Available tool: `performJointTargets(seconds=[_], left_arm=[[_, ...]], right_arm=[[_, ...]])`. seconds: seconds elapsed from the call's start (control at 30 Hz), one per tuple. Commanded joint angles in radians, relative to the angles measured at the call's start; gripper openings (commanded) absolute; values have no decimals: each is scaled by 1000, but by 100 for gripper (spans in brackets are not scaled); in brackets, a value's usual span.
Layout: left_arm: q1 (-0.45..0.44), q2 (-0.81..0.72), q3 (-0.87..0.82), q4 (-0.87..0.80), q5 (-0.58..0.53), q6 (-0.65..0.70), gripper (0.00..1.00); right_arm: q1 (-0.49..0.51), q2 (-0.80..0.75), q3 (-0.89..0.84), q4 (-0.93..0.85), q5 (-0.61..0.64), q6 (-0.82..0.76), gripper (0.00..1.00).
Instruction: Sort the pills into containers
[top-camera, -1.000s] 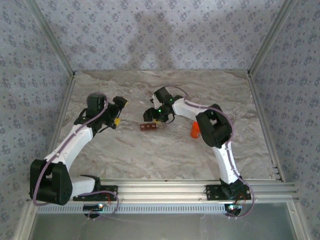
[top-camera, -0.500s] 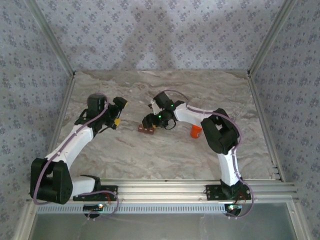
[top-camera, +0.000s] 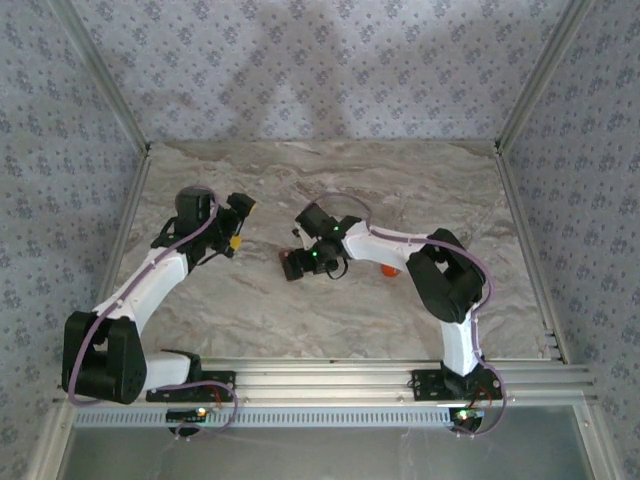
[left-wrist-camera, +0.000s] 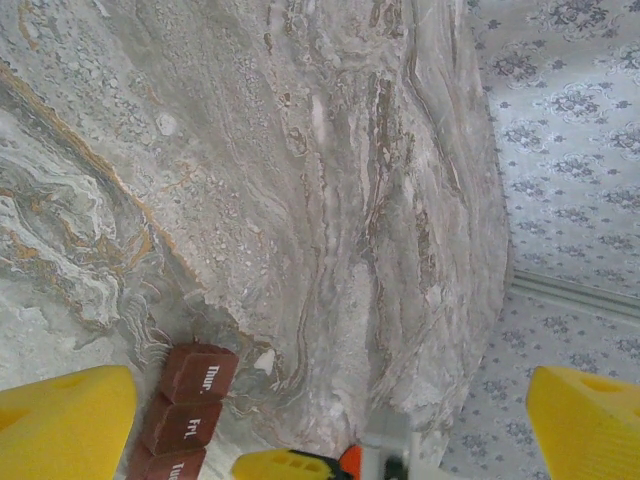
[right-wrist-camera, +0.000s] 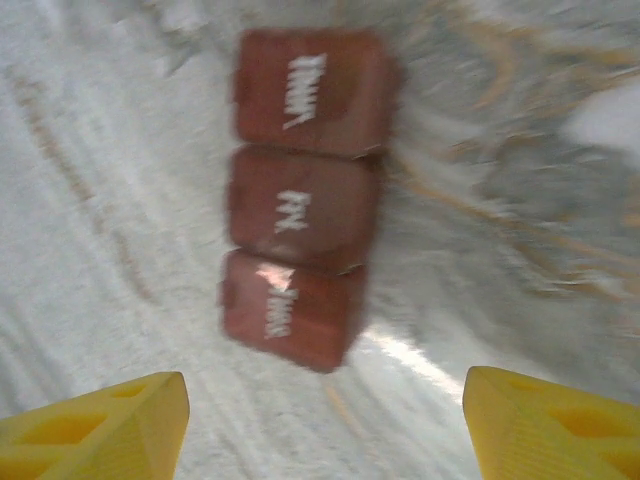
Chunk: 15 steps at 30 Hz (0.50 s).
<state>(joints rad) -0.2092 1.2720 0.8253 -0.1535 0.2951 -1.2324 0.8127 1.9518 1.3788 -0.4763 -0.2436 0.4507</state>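
Top external view: across the marbled table (top-camera: 250, 310), the right arm (top-camera: 440, 270) reaches in over the containers (top-camera: 290, 266), a reddish-brown strip of closed, white-lettered cells, while the left arm (top-camera: 150, 275) holds the left gripper (top-camera: 238, 225) well to the left of that strip. The right gripper (top-camera: 300, 260) hangs directly above the strip, and in the right wrist view its yellow fingers (right-wrist-camera: 110, 420) stand wide apart and empty, the containers (right-wrist-camera: 300, 195) lying flat just ahead of them. The left gripper (left-wrist-camera: 330, 400) is spread wide and empty too, and the small orange bottle (top-camera: 388, 268) sits right of the strip.
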Motion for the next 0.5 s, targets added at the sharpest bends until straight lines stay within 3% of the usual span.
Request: performJointTargets(seconds=[0.0, 0.47], left_arm=[[13, -5, -8, 22, 11, -10, 100], [77, -17, -23, 25, 48, 2, 100]], right_arm=[[12, -6, 97, -143, 160, -18, 76], [107, 164, 285, -257, 245, 8, 75]])
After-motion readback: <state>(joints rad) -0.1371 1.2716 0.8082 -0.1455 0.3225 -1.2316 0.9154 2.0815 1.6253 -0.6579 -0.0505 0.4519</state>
